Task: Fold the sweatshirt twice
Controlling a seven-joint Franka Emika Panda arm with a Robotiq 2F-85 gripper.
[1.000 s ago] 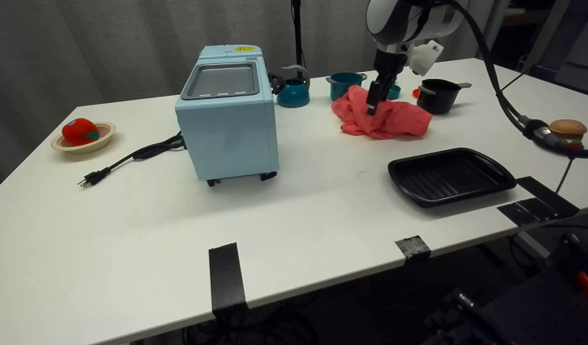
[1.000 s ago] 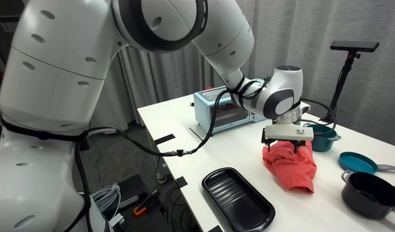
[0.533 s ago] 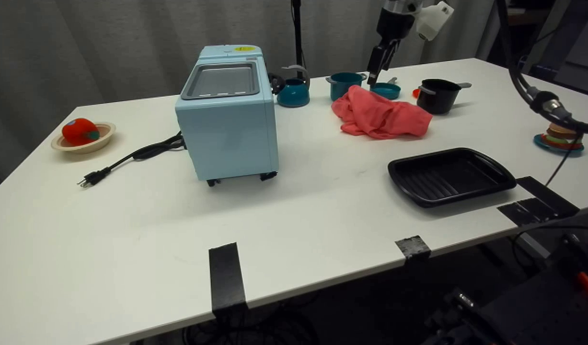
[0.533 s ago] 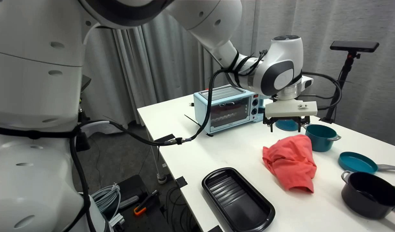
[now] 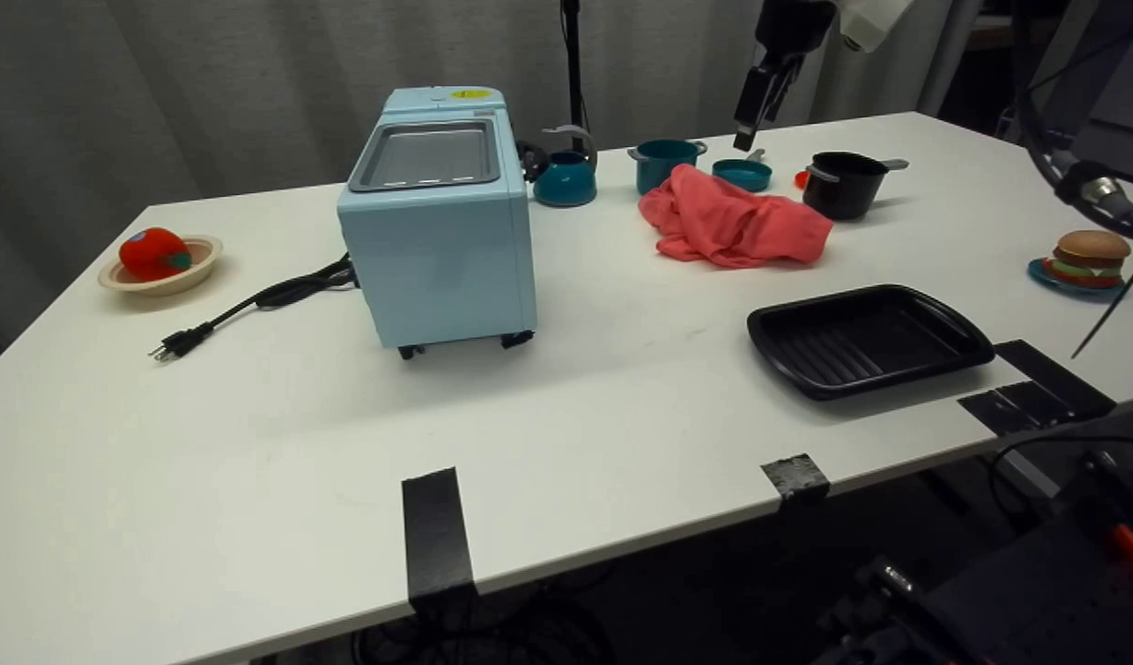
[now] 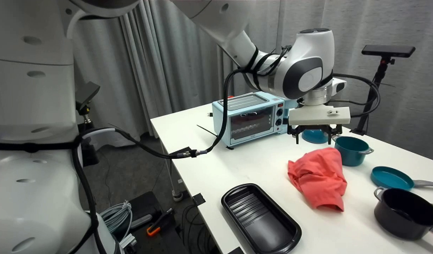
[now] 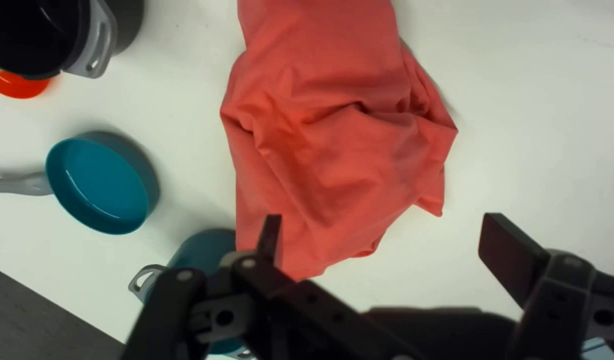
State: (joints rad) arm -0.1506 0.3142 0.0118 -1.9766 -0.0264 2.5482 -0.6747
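Note:
The sweatshirt (image 5: 741,226) is a coral-red cloth lying bunched and wrinkled on the table. It shows in both exterior views (image 6: 318,180) and fills the middle of the wrist view (image 7: 332,140). My gripper (image 6: 313,141) is open and empty, raised above the table near the end of the cloth by the teal pot. In an exterior view the gripper (image 5: 746,139) hangs above and apart from the cloth. In the wrist view the fingers (image 7: 383,225) stand wide apart, with the cloth's lower edge seen between them, well below.
A teal pot (image 6: 351,151), a teal pan (image 6: 392,177) and a black pot (image 6: 403,213) stand close beside the cloth. A black baking tray (image 5: 871,342) lies in front. A light blue toaster oven (image 5: 441,249) and a teal kettle (image 5: 566,177) stand further along. A toy burger (image 5: 1088,259) sits on a plate.
My gripper has risen off the sweatshirt, up and away from it, with its fingers open. The sweatshirt lies in the same place and shape.

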